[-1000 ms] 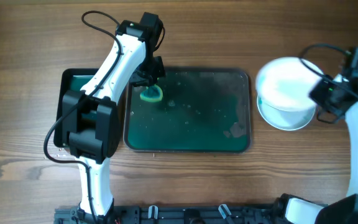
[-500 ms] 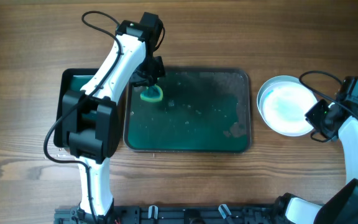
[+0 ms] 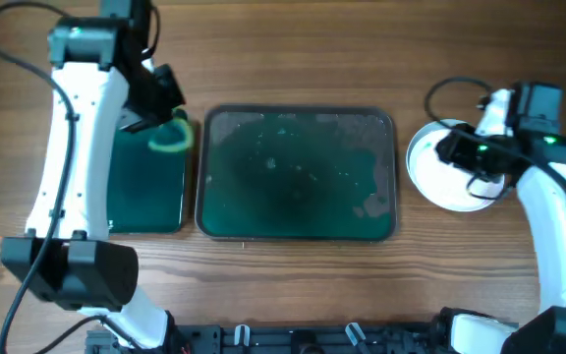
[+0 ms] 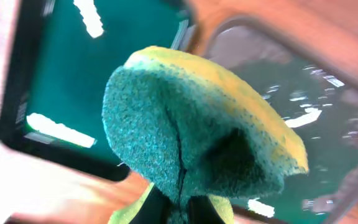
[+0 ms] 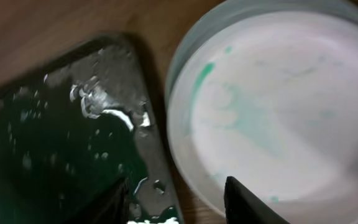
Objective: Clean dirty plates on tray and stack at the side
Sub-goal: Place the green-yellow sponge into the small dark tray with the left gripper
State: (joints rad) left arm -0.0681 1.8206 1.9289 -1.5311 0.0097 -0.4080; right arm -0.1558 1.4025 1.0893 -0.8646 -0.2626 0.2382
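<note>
The large dark green tray [image 3: 296,175] lies mid-table, wet with suds and holding no plates. White plates [image 3: 440,169] sit stacked on the table right of it; the top one shows green smears in the right wrist view [image 5: 272,106]. My left gripper [image 3: 161,126] is shut on a green-and-yellow sponge [image 3: 169,138] above the small left tray [image 3: 145,187]; the sponge fills the left wrist view [image 4: 197,137]. My right gripper [image 3: 470,162] is open and empty over the plate stack, its fingers [image 5: 179,202] straddling the plate's left rim.
The small black-rimmed tray [image 4: 55,93] stands left of the big tray [image 4: 291,93]. The big tray's wet corner [image 5: 61,130] lies close to the plate stack. Bare wood surrounds both trays.
My left gripper carried the sponge left, off the big tray to above the small tray. My right arm moved the plate down onto the table and let go, then shifted over it.
</note>
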